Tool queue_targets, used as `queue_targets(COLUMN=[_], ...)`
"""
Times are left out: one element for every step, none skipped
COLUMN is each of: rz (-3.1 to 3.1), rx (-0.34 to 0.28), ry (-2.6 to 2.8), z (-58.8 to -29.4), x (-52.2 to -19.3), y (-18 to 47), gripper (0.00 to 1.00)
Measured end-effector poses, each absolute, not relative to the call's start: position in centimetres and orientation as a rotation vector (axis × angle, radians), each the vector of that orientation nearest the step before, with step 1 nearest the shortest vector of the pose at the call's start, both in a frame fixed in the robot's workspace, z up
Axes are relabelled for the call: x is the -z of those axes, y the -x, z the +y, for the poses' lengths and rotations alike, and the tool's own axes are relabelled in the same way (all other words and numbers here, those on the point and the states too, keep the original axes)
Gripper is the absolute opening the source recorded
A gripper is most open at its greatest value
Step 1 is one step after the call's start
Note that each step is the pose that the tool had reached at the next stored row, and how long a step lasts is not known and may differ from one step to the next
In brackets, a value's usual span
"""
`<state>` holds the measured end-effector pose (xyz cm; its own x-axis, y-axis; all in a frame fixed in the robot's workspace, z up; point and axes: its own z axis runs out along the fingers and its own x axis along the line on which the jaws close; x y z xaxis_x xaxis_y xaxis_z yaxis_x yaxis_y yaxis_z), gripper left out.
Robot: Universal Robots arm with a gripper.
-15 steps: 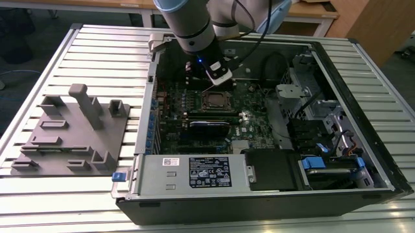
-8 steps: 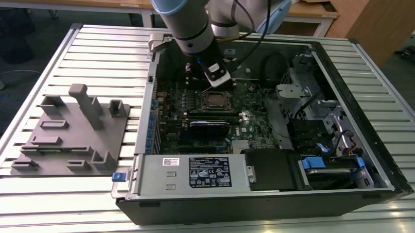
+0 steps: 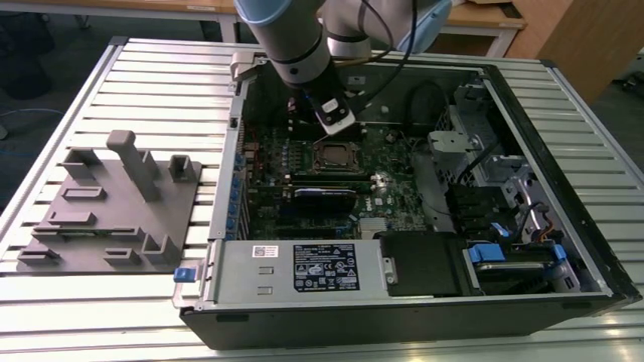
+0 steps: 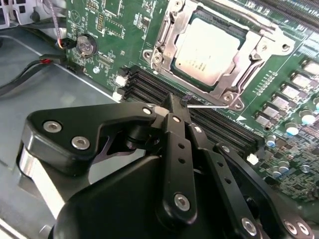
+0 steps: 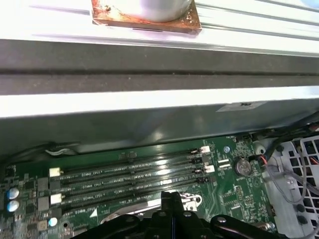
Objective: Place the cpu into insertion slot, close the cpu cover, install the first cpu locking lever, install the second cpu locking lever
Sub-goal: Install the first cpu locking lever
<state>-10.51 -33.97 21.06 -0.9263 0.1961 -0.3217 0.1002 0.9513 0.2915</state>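
Silver-grey cpu (image 4: 207, 50) sits seated in the insertion slot (image 3: 334, 155) inside the computer case (image 3: 423, 324), cpu cover (image 4: 239, 74) down around it. And the claw (image 4: 172, 103), fingers pressed together, has its tip right at the end of a thin locking lever (image 4: 209, 104) beside the socket.

The cpu (image 4: 207, 47), a flat square with a dull silver-grey top, lay level in the insertion slot (image 3: 334, 155), just ahead of the jaws' tips in the second wrist view. The cpu cover (image 4: 168, 35), a thin silver frame, was down around it (the chip's top showed through the cut-out). One thin wire locking lever (image 4: 208, 104) ran along the cover's nearer edge, its end just beside the jaws' tips; whether it was latched could not be told.
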Motion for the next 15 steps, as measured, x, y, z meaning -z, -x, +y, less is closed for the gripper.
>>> queue_targets(rz=[2.752,2.751,2.750,2.750,2.749,2.749,2.748,2.748,2.748,2.748,2.748,2.748,2.748,2.747,2.747], rx=[-0.385,-0.384,-0.383,-0.382,-0.381,-0.381,-0.380,-0.380,-0.380,-0.380,-0.380,-0.380,-0.380,-0.380,-0.380], ry=[-0.220,-0.224,-0.228,-0.232,-0.235,-0.238,-0.242,-0.244,-0.244,-0.244,-0.244,-0.244,-0.244,-0.244,-0.244], z=[-33.87,-33.79,-33.70,-33.61,-33.52,-33.42,-33.34,-33.27,-33.27,-33.27,-33.27,-33.27,-33.27,-33.26,-33.26], x=[-20.92,-20.80,-20.69,-20.58,-20.49,-20.42,-20.36,-20.33,-20.32,-20.32,-20.32,-20.32,-20.31,-20.27,-20.19], y=[10.50,10.51,10.51,10.51,10.51,10.51,10.51,10.51,10.51,10.51,10.51,10.51,10.51,10.50,10.50], gripper=[0.10,0.10,0.10,0.10,0.10,0.10,0.10,0.10,0.10,0.10,0.10,0.10,0.10,0.10,0.10])
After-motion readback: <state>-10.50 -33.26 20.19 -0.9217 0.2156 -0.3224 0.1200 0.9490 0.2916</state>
